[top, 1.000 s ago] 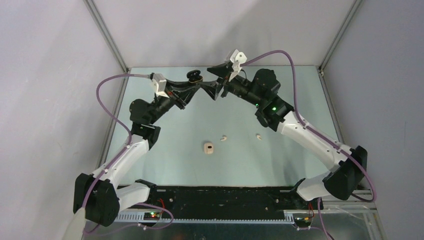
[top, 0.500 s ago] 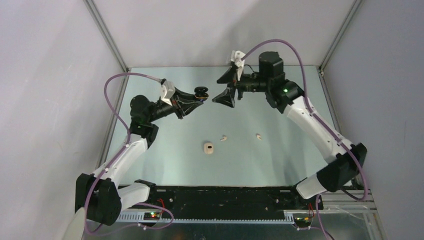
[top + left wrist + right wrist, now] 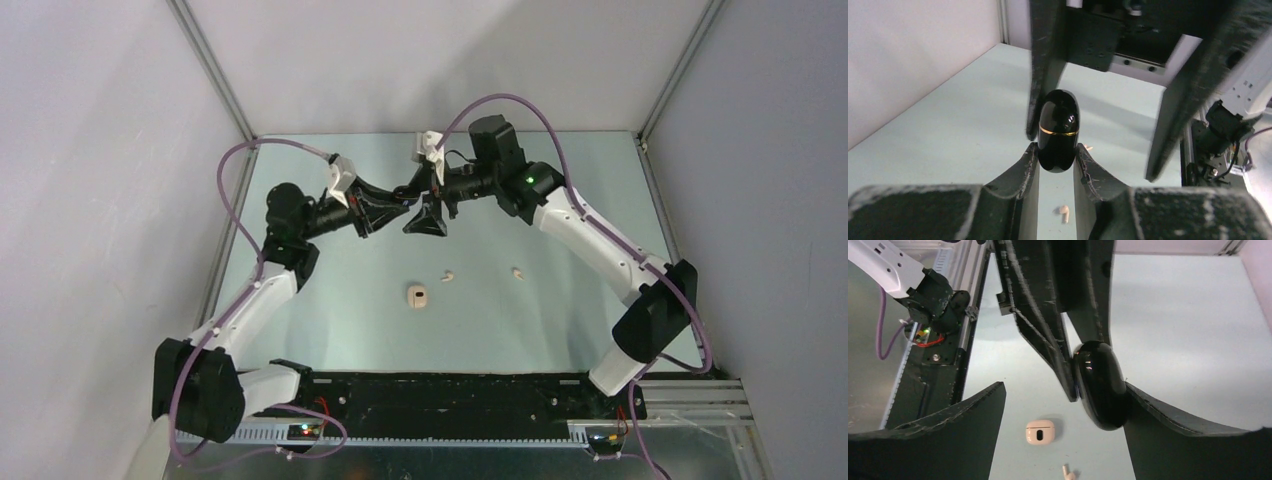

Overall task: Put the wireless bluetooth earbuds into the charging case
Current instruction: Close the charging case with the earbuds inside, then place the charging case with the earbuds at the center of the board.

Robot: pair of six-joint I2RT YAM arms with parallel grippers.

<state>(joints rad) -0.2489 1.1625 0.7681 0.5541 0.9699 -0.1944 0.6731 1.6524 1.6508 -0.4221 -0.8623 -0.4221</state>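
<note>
A glossy black charging case [image 3: 1058, 131] with a thin gold seam is held above the table, lid closed, and my left gripper [image 3: 1057, 148] is shut on its lower end. My right gripper [image 3: 1064, 387] is open and straddles that case [image 3: 1099, 385]; one finger is close against it and the other stands well apart. In the top view both grippers, left [image 3: 396, 206] and right [image 3: 421, 206], meet above the far middle of the table. Two cream earbuds [image 3: 448, 274] [image 3: 517, 271] lie loose on the table. A closed cream case [image 3: 417, 296] sits near them.
The pale green table [image 3: 560, 320] is walled by grey panels with metal corner posts [image 3: 215, 75]. A black base rail [image 3: 450, 392] runs along the near edge. Purple cables [image 3: 232, 170] loop off both arms.
My right arm swung left and down until its fingers came to either side of the black case, and its jaws opened wider. The left gripper shifted slightly with the case still in its grip.
</note>
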